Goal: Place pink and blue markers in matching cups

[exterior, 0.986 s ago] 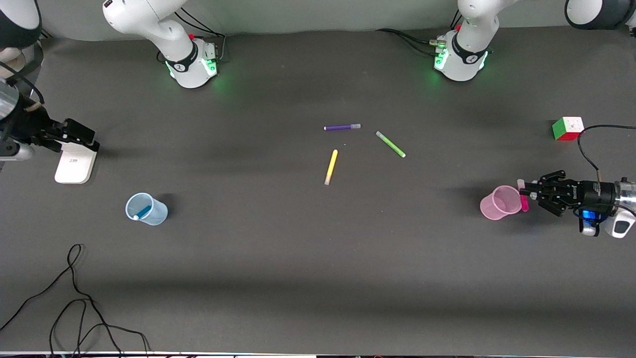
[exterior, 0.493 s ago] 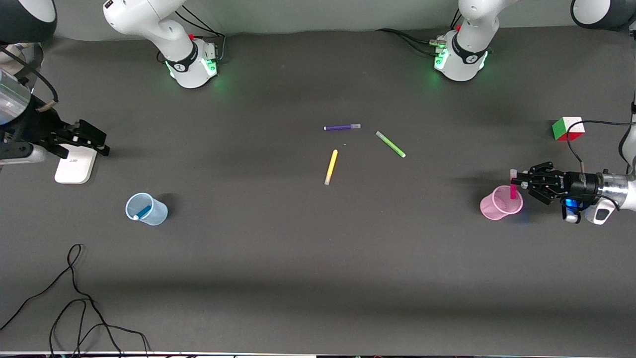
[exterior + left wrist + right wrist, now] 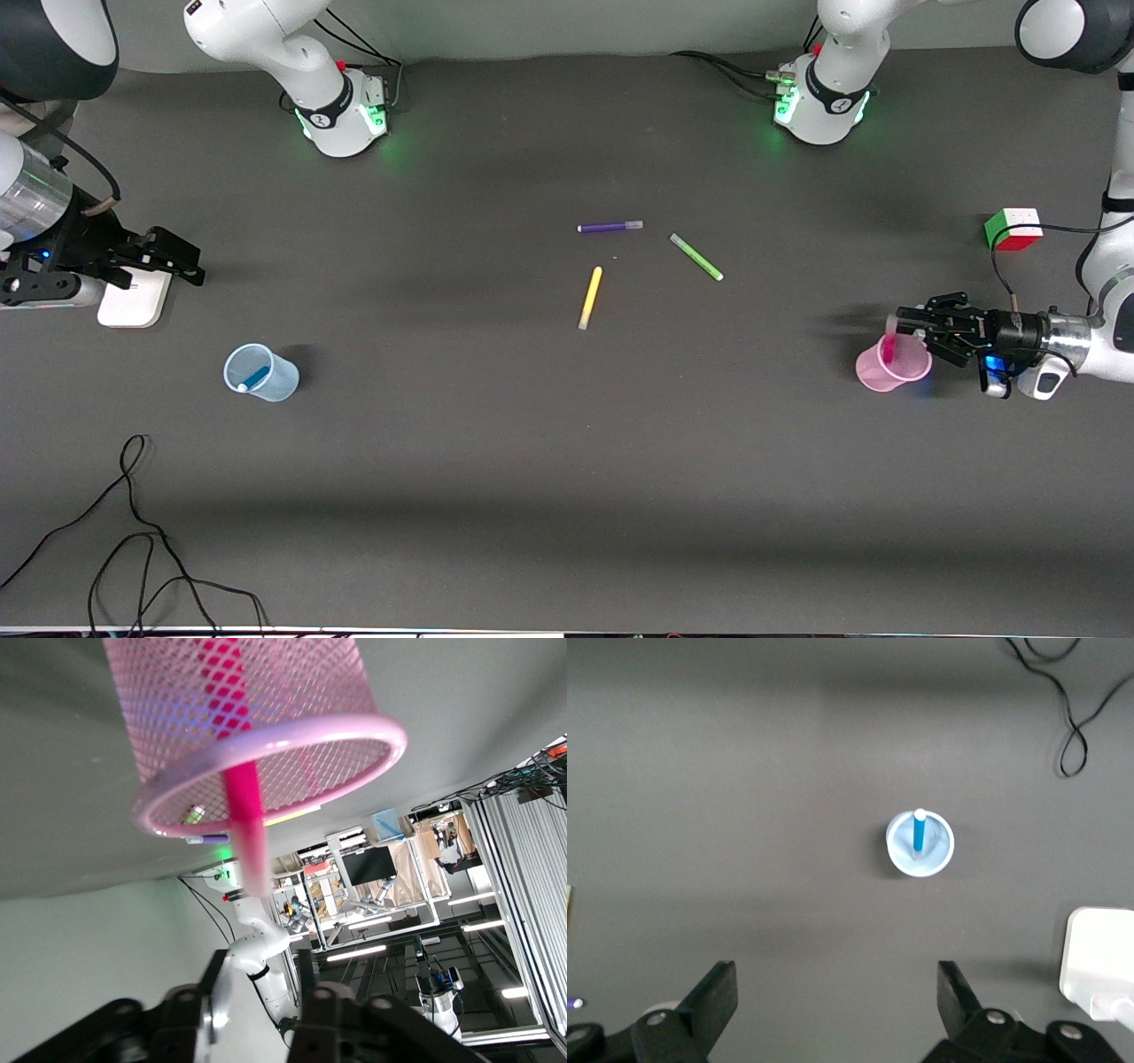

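Note:
The pink cup (image 3: pixel 886 374) stands toward the left arm's end of the table. The pink marker (image 3: pixel 889 346) stands in it, leaning, its pale end above the rim. My left gripper (image 3: pixel 902 323) is open just over the cup's rim. In the left wrist view the pink marker (image 3: pixel 244 797) rises out of the pink cup (image 3: pixel 363 731), free of my left gripper (image 3: pixel 260 979). The blue cup (image 3: pixel 275 383) holds the blue marker (image 3: pixel 254 378) toward the right arm's end. My right gripper (image 3: pixel 197 266) is open and empty. The right wrist view shows the blue cup (image 3: pixel 944 847), the blue marker (image 3: pixel 919 831) and my right gripper (image 3: pixel 837 983).
A purple pen (image 3: pixel 609 227), a green pen (image 3: pixel 696 257) and a yellow pen (image 3: pixel 590 297) lie mid-table. A colour cube (image 3: pixel 1012 229) sits near the left arm's end. A white flat device (image 3: pixel 133 301) lies under my right gripper. A black cable (image 3: pixel 133 532) loops near the front edge.
My left gripper carried the pink marker from beside the pink cup to over it and let go; the marker now stands in the cup. My right gripper shifted slightly toward mid-table.

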